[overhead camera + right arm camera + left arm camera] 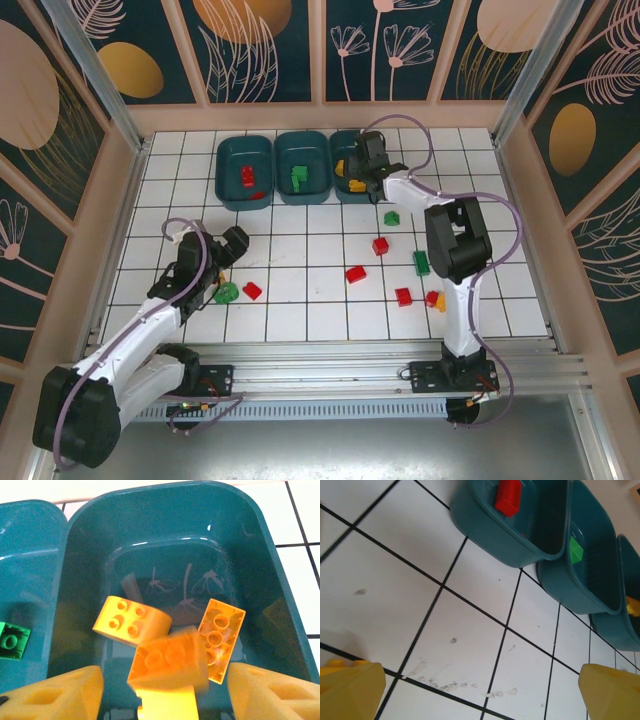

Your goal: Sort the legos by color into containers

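The right claw [165,680] is hanging spread over the right-hand container [260,555], its pads [55,695] standing clear on either side of an orange brick [170,667]; that brick is showing blurred, so it is looking released rather than pinched; below it a rounded orange lego [131,621] and an upturned one [221,637] are lying on the tub floor; the middle container [300,150] is holding green pieces and the left-hand container [245,150] red ones; the left claw [482,672] is hovering wide apart and empty over the counter [385,580], near a green lego [227,292] and a red lego [252,290]; the step in hand is probably the orange drop-off; next, the right claw is needing to lift clear of the rim and be heading for a loose piece such as the yellow lego [441,305].
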{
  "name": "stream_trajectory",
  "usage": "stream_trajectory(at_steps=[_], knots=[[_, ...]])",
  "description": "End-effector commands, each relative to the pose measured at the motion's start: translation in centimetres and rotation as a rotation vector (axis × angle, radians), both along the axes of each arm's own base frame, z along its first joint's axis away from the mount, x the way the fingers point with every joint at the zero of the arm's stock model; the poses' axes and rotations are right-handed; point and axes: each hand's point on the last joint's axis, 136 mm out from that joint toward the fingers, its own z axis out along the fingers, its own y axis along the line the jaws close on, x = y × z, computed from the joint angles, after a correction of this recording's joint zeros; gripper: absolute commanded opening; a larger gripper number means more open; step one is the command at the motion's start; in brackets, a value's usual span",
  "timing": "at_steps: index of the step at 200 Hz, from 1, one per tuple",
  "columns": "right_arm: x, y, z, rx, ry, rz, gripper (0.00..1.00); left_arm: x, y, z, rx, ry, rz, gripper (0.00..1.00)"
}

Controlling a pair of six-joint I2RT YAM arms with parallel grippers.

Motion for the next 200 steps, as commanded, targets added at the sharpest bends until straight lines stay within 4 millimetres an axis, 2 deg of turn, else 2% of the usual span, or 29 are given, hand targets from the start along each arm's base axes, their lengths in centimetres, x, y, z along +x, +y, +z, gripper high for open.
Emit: stream_trajectory(at_steps=[1,23,48,73,98,121,144,151,168,200], knots=[[0.0,0.1,4.4,0.018,-0.063,0.005,0.7,-0.5,1.3,0.7,0.065,0.005,0.036,0.99],[-2.3,-0.3,6.2,0.037,-0.094,0.015,0.7,-0.5,2.3,1.9,0.106,0.001,0.08,0.99],[-7.7,0.5,7.0,0.109,-0.14,0.076,0.7,-0.5,3.8,2.2,0.156,-0.005,0.144,0.98],[-13.3,1.5,5.6,0.13,-0.169,0.141,0.69,0.1,5.2,1.2,0.164,0.001,0.188,0.96],[-16.2,0.5,3.5,0.165,-0.155,0.137,0.68,1.3,6.4,-0.2,0.166,0.053,0.213,0.94],[-17.9,-0.1,2.0,0.213,-0.156,0.131,0.65,2.5,8.8,-0.8,0.281,0.118,0.283,0.93],[-18.8,-0.8,1.0,0.236,-0.162,0.106,0.63,4.4,10.0,-1.7,0.375,0.18,0.291,0.85],[-19.0,-0.9,1.0,0.239,-0.167,0.097,0.62,5.0,10.0,-2.5,0.383,0.215,0.274,0.86],[-19.2,-2.0,1.3,0.233,-0.203,0.046,0.62,6.2,10.5,-4.3,0.408,0.312,0.23,0.74],[-19.7,-4.2,2.6,0.264,-0.276,-0.036,0.62,7.9,11.4,-6.7,0.421,0.388,0.187,0.72]])
